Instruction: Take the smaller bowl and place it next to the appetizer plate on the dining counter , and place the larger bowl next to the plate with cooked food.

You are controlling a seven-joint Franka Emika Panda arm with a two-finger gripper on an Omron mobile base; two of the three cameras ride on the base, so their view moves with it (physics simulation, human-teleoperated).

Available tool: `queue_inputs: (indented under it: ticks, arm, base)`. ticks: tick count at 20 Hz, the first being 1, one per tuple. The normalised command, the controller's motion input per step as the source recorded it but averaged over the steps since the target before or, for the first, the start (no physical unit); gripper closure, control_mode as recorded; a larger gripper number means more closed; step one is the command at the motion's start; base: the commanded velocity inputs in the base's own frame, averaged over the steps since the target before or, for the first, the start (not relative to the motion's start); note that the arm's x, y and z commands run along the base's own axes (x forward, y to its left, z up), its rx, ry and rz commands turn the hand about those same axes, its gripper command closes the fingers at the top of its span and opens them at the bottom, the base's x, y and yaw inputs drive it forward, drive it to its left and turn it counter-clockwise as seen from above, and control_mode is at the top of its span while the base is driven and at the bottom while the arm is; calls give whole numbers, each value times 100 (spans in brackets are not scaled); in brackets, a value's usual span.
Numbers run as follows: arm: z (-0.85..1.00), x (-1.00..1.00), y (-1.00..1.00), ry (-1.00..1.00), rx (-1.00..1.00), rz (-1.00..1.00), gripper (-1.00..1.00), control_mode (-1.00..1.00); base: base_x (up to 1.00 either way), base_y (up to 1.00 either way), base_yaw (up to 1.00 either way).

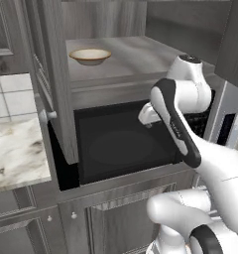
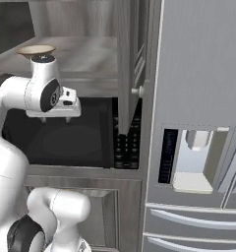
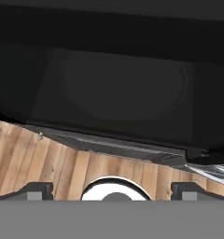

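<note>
**Nothing carried yet: small bowl waits on the cupboard shelf**

Nearest to me, the hand (image 3: 112,191) is spread wide and empty, its dark tips standing apart over the wooden floor, aimed at the dark microwave (image 1: 121,144). Past the arm, up on the open cupboard's shelf (image 1: 126,64), the smaller bowl (image 1: 89,56) sits upright and untouched, well above the hand. By my reckoning the job has barely begun: both bowls are yet to be taken and delivered.

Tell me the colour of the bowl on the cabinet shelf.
The smaller bowl is cream-white inside with a tan rim; clearest in the left base view.
</note>
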Motion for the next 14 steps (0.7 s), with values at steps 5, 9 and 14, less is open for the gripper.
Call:
queue_inputs:
  ticks: [5,9,14]
  arm:
    - [84,-40,0,-54,11,-10,-100,-100]
    - [79,6,0,-45,23,-8,-100,-100]
    - [78,48,0,-29,31,-6,-100,-100]
  base:
    - [0,0,0]
    - [0,0,0]
    - [0,0,0]
